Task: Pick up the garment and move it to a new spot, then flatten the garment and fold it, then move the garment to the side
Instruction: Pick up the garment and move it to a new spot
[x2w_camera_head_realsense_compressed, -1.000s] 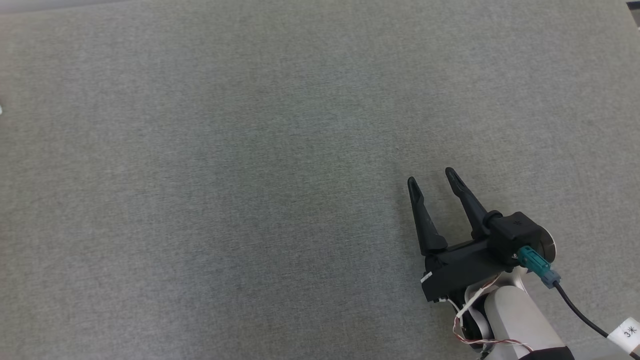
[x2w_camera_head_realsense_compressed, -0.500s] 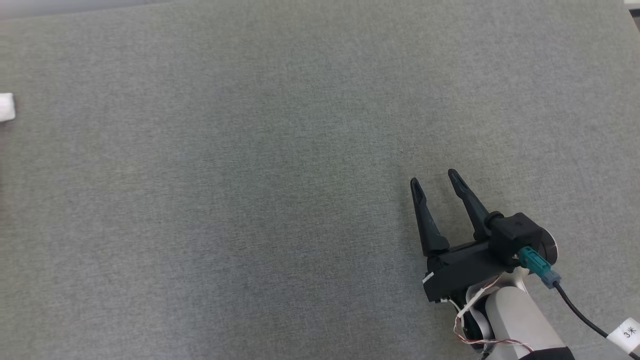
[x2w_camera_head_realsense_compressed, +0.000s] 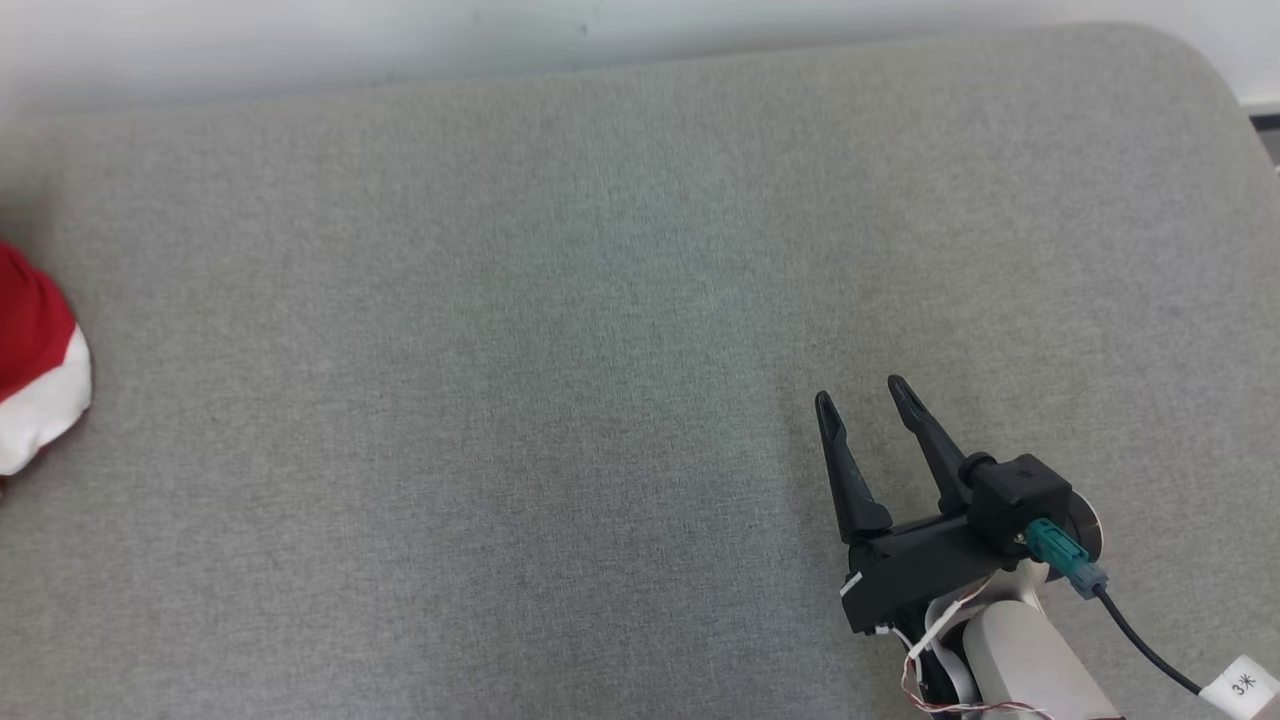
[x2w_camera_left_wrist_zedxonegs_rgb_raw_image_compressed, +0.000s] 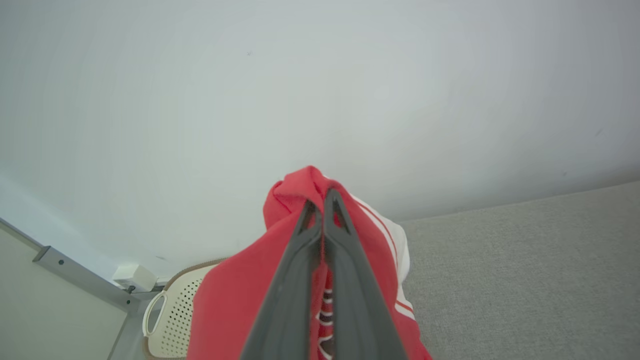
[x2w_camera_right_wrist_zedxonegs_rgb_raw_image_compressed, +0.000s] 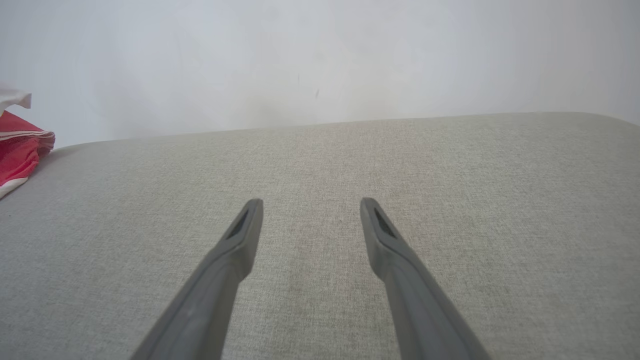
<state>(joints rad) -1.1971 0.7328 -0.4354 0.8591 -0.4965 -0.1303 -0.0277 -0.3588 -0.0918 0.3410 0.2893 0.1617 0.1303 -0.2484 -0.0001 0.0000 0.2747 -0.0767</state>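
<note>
Two claws: left gripper (x2w_camera_left_wrist_zedxonegs_rgb_raw_image_compressed: 324, 200) clamped on red garment (x2w_camera_left_wrist_zedxonegs_rgb_raw_image_compressed: 235, 300), right gripper (x2w_camera_head_realsense_compressed: 858, 391) apart; best lift clear of grey pad (x2w_camera_head_realsense_compressed: 560, 400) before carrying across.

We're looking at a wide grey cushion top (x2w_camera_head_realsense_compressed: 560, 400), and we're seeing loads of room across its middle. The red and white garment (x2w_camera_head_realsense_compressed: 35, 370) is poking in at the left edge, the wall (x2w_camera_head_realsense_compressed: 300, 40) is closing off the far side, and our right gripper (x2w_camera_head_realsense_compressed: 858, 389) is sitting low right, fingers spread.
</note>
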